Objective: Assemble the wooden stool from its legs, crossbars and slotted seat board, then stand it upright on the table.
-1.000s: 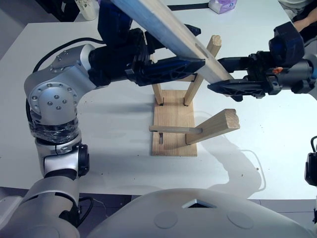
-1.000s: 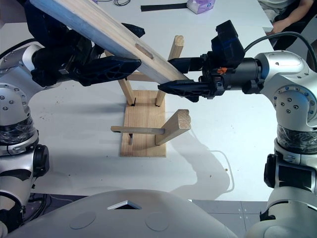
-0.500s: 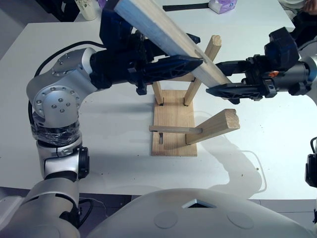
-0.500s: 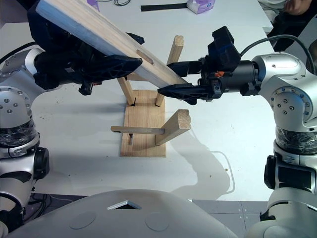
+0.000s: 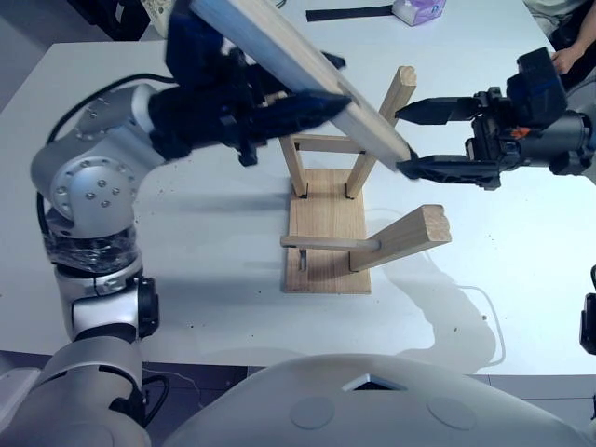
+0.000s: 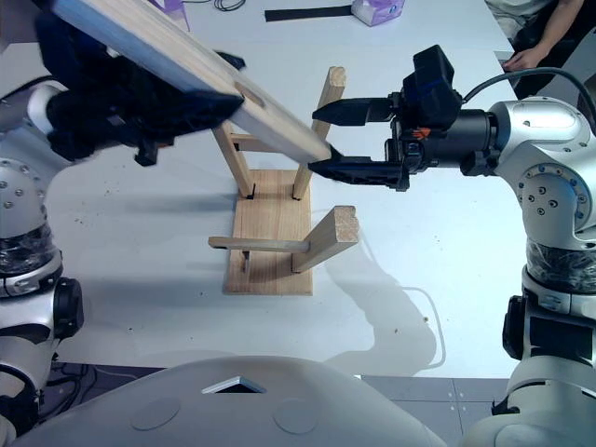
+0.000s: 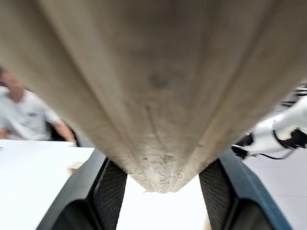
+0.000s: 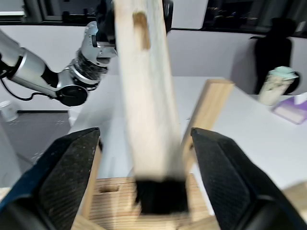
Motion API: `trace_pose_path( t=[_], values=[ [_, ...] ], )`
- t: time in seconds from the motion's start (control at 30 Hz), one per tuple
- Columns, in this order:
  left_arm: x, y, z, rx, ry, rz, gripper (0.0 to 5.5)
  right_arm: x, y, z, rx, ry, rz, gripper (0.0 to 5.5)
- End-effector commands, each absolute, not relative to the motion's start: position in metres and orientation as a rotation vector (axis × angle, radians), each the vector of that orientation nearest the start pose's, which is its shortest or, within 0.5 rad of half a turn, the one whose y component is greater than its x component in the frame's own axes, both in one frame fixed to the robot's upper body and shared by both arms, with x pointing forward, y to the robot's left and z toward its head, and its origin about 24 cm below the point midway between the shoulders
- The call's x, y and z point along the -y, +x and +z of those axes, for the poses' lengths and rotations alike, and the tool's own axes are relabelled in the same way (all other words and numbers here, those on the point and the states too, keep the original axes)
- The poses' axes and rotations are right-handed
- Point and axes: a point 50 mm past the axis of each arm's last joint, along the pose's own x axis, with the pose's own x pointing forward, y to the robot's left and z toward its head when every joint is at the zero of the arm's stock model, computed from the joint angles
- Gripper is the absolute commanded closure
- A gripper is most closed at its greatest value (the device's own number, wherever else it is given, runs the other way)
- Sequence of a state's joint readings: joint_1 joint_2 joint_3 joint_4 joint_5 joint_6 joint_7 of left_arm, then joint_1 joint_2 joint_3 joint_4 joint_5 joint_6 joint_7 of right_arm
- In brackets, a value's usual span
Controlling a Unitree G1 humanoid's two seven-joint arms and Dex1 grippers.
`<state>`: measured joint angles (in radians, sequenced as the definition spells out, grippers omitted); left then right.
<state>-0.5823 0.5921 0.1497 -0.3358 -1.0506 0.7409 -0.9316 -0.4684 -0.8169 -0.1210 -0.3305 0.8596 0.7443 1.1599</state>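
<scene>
- Where the white counter (image 5: 205,242) is seen from the head, the slotted seat board (image 5: 326,209) lies flat near its middle.
- Two legs are planted in the board's far slots: a left leg (image 5: 296,169) and a right leg (image 5: 399,88) that are tilted away from each other. They are joined by a crossbar (image 5: 326,142).
- A third leg (image 5: 405,235) is leaned at a low slant from the board's near right part. A second crossbar (image 5: 321,243) is carried from it toward a slot at the near left.
- A fourth leg (image 5: 289,47) is clamped in the left gripper (image 5: 307,107) and held above the board, sloping down from left to right.
- Its lower end is set between the fingers of the right gripper (image 6: 315,142), which are spread apart (a gap is seen on either side in the right wrist view). Contact with the lower finger cannot be judged.
- The far right leg is crossed by the held leg, so its middle is hidden. The right gripper's upper finger is placed just beside it.
- At the counter's far edge, well apart from the stool parts, a purple tissue pack (image 5: 417,9) and a black strip (image 5: 349,13) are seen.
</scene>
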Motion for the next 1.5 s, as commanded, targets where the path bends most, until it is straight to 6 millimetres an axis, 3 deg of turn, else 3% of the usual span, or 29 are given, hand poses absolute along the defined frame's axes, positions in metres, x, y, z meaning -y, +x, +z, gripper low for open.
trace_pose_path(
  t=[0.03, 0.17, 0.33, 0.43, 0.53, 0.77, 0.93, 1.07, 1.5],
  values=[
    [-0.167, 0.253, 0.272, 0.311, -0.068, -1.382, 3.45, 0.192, 0.242, 0.225, -0.02, -0.096, 1.37, 2.0],
    [-0.187, 0.244, 0.28, 0.304, -0.011, -1.341, 3.45, 0.2, 0.237, 0.225, -0.007, -0.084, 1.314, 2.0],
    [-0.222, 0.221, 0.278, 0.171, 0.144, -1.315, 3.45, 0.223, 0.221, 0.224, -0.011, -0.073, 1.207, 2.0],
    [-0.238, 0.209, 0.27, 0.095, 0.195, -1.314, 3.45, 0.229, 0.209, 0.219, -0.03, -0.068, 1.171, 2.0],
    [-0.244, 0.195, 0.249, 0.004, 0.203, -1.331, 3.45, 0.234, 0.203, 0.219, -0.039, -0.062, 1.154, 2.0],
    [-0.247, 0.188, 0.202, -0.1, 0.239, -1.292, 3.45, 0.234, 0.209, 0.215, -0.068, -0.077, 1.156, 2.0],
    [-0.231, 0.181, 0.18, -0.109, 0.236, -1.302, 3.45, 0.232, 0.214, 0.216, -0.079, -0.091, 1.186, 2.0],
    [-0.219, 0.176, 0.171, -0.093, 0.225, -1.315, 3.45, 0.231, 0.215, 0.215, -0.094, -0.11, 1.198, 2.0],
    [-0.207, 0.173, 0.158, -0.115, 0.205, -1.364, 3.45, 0.227, 0.217, 0.214, -0.073, -0.096, 1.215, 2.0]
  ],
)
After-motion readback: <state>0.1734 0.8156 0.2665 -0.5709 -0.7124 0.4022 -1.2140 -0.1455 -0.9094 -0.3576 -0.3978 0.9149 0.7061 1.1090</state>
